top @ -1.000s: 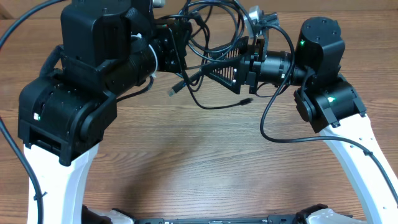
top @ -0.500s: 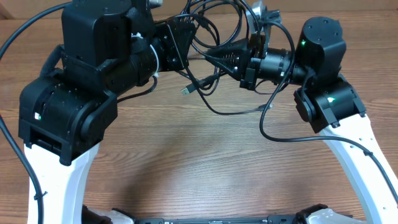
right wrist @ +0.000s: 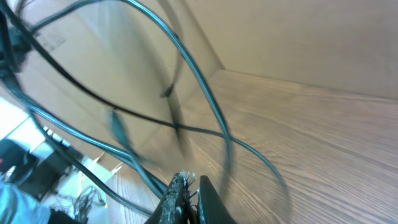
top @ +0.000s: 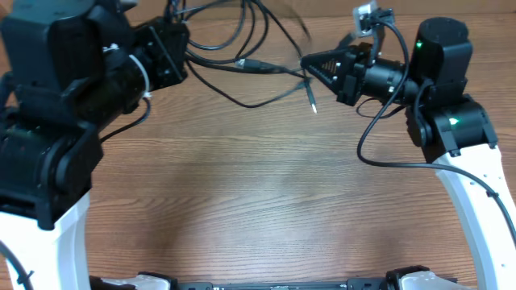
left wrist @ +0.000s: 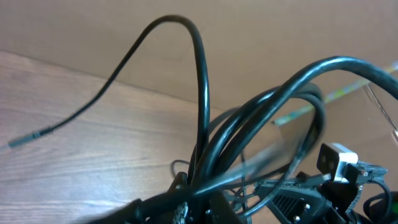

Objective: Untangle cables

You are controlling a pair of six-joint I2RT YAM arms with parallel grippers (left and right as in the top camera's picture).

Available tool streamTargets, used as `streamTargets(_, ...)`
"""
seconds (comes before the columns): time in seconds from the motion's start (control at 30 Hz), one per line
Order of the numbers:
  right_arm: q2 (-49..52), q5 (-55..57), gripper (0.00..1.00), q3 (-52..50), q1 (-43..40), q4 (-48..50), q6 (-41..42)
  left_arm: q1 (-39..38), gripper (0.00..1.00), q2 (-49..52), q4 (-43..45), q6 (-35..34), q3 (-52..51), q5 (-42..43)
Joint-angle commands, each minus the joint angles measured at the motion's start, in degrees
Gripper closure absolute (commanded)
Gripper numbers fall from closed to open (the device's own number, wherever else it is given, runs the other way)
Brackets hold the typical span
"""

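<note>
The step in hand looks like drawing the bundle apart between the two arms. To do it well, the left gripper [top: 181, 52] should act as the fixed anchor, and only one strand should be led away to the right. The pull ought to be slow and level. If the loops near the left side tighten rather than slide, easing back and regripping closer to the knot is safer than tugging. Lifting the strand clear of the worktop [top: 242, 193] would let the loose plug end [top: 312, 101] fall free instead of catching.

The left gripper is fully closed on the cables [top: 242, 64]. In the left wrist view several black loops rise out of its jaws. The cables hang above the far part of the worktop, strung between the two grippers, with the plug end dangling just below the right one. The right gripper [top: 310, 63] is also closed tight. In its wrist view a thin strand appears to run into its fingertips [right wrist: 186, 186], so it seems to pinch one cable, though blur hides the exact contact.
</note>
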Motion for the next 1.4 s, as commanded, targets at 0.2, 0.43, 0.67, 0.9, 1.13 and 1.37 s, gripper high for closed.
streamTargets(0.2, -0.4, 2.8, 0.96, 0.1, -7.0, -2.0, -2.6, 2.2, 0.96, -2.6, -1.0, 6.2, 0.6, -3.5)
streamTargets(0.43, -0.4, 2.8, 0.96, 0.1, -11.9, -3.5, -3.8, 2.2, 0.88, -2.6, -1.3, 10.2, 0.6, -8.2)
streamTargets(0.67, -0.4, 1.9, 0.96, 0.1, -17.0, -6.3, -5.8, 2.2, 0.96, -2.6, -2.4, 11.3, 0.6, -7.9)
streamTargets(0.9, -0.5, 2.1, 0.96, 0.1, -19.6, -6.2, -6.2, 2.2, 0.95, -2.6, -2.4, 12.2, 0.6, -8.4)
streamTargets(1.13, -0.9, 2.1, 0.96, 1.4, -24.7, -5.7, -7.3, 2.2, 0.86, -2.1, -3.3, 15.9, 0.6, -8.2)
streamTargets(1.37, -1.9, 1.5, 0.96, 12.8, -25.6, -5.7, -6.7, 2.0, 0.70, 2.8, -6.7, 16.5, 0.6, -4.2)
